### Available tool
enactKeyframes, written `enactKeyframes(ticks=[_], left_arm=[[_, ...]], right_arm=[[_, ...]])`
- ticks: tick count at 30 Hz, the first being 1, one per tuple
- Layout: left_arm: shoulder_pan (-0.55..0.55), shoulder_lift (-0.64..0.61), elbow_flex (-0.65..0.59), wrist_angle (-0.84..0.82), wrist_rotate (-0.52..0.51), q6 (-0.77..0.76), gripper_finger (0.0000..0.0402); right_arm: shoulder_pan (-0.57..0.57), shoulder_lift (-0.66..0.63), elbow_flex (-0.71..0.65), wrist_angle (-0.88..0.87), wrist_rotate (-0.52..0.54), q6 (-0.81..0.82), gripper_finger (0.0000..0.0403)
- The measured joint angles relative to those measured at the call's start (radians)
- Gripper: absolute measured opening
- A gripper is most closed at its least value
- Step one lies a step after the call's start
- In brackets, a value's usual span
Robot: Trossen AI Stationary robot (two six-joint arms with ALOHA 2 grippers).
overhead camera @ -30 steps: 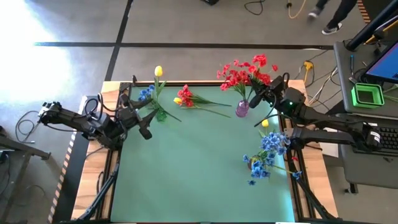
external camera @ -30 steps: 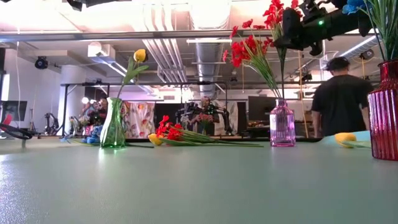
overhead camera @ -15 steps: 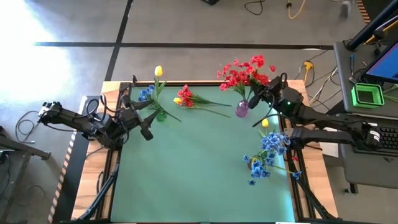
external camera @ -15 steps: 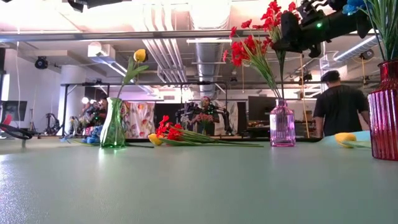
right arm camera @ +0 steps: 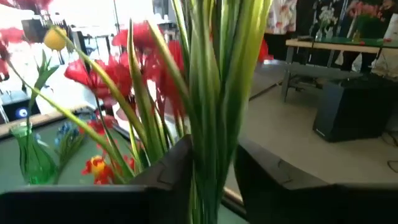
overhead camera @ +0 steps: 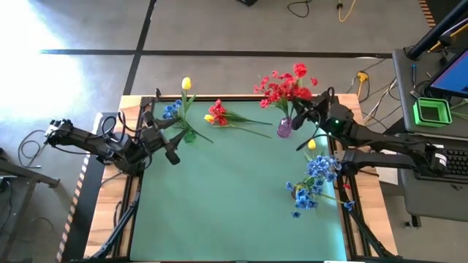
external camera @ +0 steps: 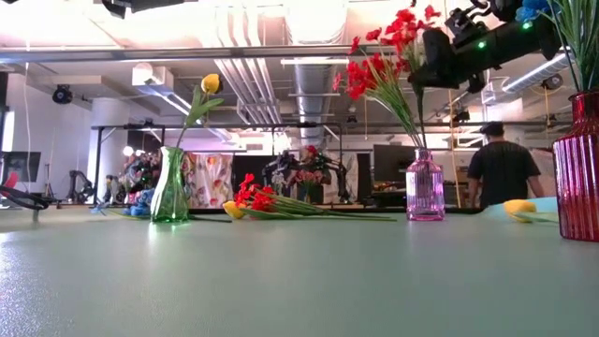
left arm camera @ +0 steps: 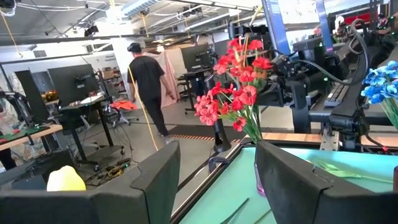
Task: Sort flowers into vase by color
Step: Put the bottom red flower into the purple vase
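Fingers of right gripper (overhead camera: 313,117) easing apart around red-flower stems (right arm camera: 211,106) newly seated in pink vase (overhead camera: 284,128), reds nearly sorted; left gripper (overhead camera: 162,139) idle, half-open.

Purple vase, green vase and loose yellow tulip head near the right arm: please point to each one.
purple vase (external camera: 424,190): low view, middle of its ribbed body.
green vase (external camera: 169,192): low view, its glass belly.
yellow tulip head (overhead camera: 311,145): high view, centre of the bloom.

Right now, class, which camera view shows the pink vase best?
The low view: the pink vase stands side-on, unobstructed, red flowers rising from it. The high view shows it only from above, under the blooms. The left wrist view hides it behind that gripper's finger; the right wrist view shows only stems.
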Motion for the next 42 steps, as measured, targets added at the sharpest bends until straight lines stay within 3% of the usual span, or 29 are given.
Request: enactKeyframes(ticks=[13,21,35,42], left_arm=[[0.000,0.000,0.000,-0.001,0.000,0.008,0.0196],[0.000,0.000,0.000,-0.002,0.000,0.000,0.0196],[0.000,0.003,0.000,-0.003,0.000,-0.052,0.0196],[0.000,0.019,0.000,-0.002,0.000,-0.074,0.0196]], right_arm=[[0.000,-0.059,0.014,-0.078,-0.001,0.015,0.0191],[0.000,-0.059,0.019,-0.110,-0.003,0.019,0.0196],[-0.043,-0.009,0.190,-0.344,-0.008,0.084,0.0194],[-0.110,0.044,0.289,-0.479,-0.171,0.121,0.0194]])
